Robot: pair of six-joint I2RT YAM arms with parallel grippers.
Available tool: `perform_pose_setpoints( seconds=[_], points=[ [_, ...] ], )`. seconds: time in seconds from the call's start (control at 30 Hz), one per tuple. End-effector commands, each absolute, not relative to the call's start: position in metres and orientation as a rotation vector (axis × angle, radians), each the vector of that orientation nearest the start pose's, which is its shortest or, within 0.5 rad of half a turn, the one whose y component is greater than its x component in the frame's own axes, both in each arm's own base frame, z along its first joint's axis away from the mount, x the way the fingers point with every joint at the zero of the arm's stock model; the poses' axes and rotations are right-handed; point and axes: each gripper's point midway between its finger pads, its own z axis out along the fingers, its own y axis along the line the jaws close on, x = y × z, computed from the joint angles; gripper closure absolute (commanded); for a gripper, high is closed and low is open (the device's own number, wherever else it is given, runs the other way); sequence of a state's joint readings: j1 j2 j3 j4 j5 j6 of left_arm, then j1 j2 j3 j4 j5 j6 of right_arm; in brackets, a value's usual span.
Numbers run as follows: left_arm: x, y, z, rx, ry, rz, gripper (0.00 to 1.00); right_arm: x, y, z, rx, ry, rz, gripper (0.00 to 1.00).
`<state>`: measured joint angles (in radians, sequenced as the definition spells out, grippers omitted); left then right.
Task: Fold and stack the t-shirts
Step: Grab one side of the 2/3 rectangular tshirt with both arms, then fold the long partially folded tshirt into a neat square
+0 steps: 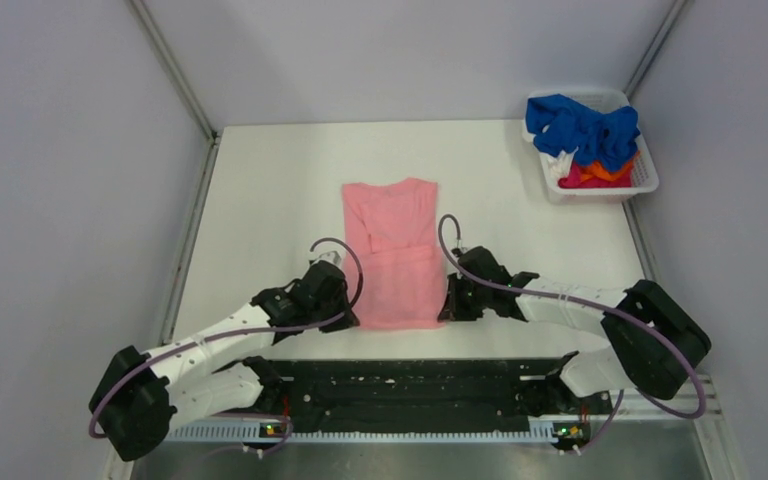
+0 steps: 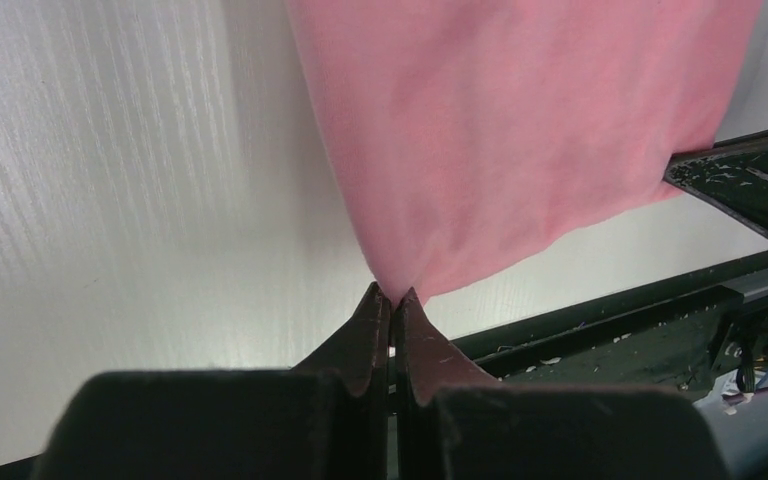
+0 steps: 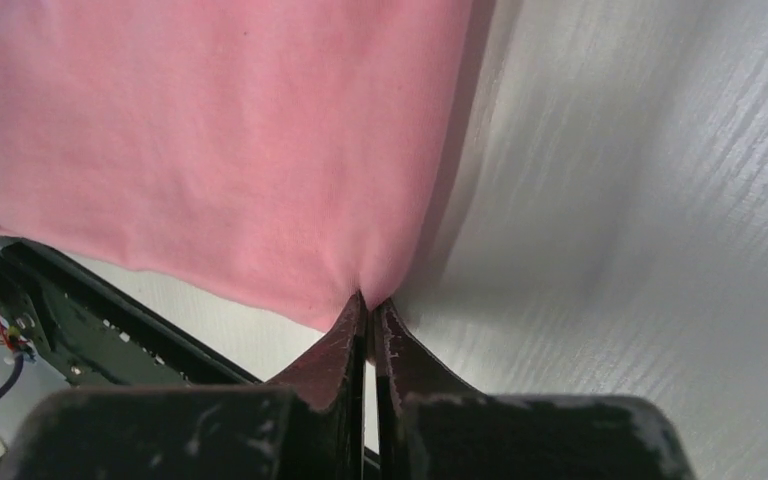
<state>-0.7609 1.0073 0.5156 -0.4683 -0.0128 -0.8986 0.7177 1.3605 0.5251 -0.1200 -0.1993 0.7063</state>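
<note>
The salmon-pink t-shirt (image 1: 395,255) lies flat mid-frame on the worktop (image 1: 260,200), with the left hand (image 2: 392,295) and right hand (image 3: 370,300) each clamped on one lower hem corner, seemingly so both corners can fold over together evenly.

1. Top view: no legible text, number, brand or sign in any part of the frame.
2. Left wrist view: the salmon-pink t-shirt (image 2: 520,130), upper centre, is plain cloth with no readable print or tag.
3. Right wrist view: the same shirt, upper left, has nothing readable on it.
</note>
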Motion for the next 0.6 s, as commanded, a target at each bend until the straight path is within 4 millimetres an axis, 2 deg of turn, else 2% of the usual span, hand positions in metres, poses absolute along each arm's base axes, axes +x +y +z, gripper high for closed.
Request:
perform_pose_setpoints(
  seconds=[0.0,0.13,0.23,0.3,0.47,0.57],
  points=[
    [0.164,-0.198,0.072,-0.21,2.567,-0.682,1.0,0.165,0.226,0.013,-0.165,2.739,0.656,1.0],
    [0.176,-0.196,0.1,-0.201,2.456,-0.703,1.0,0.179,0.233,0.062,-0.203,2.629,0.699,1.0],
    [0.197,-0.198,0.132,-0.188,2.328,-0.703,1.0,0.192,0.247,0.096,-0.259,2.558,0.744,1.0],
    [0.213,-0.2,0.154,-0.155,2.262,-0.679,1.0,0.203,0.256,0.111,-0.273,2.52,0.77,1.0],
    [0.271,-0.194,0.195,-0.16,2.146,-0.556,1.0,0.251,0.262,0.143,-0.227,2.431,0.763,1.0],
    [0.308,-0.191,0.206,-0.154,2.111,-0.544,1.0,0.289,0.257,0.165,-0.159,2.368,0.765,1.0]
  ],
)
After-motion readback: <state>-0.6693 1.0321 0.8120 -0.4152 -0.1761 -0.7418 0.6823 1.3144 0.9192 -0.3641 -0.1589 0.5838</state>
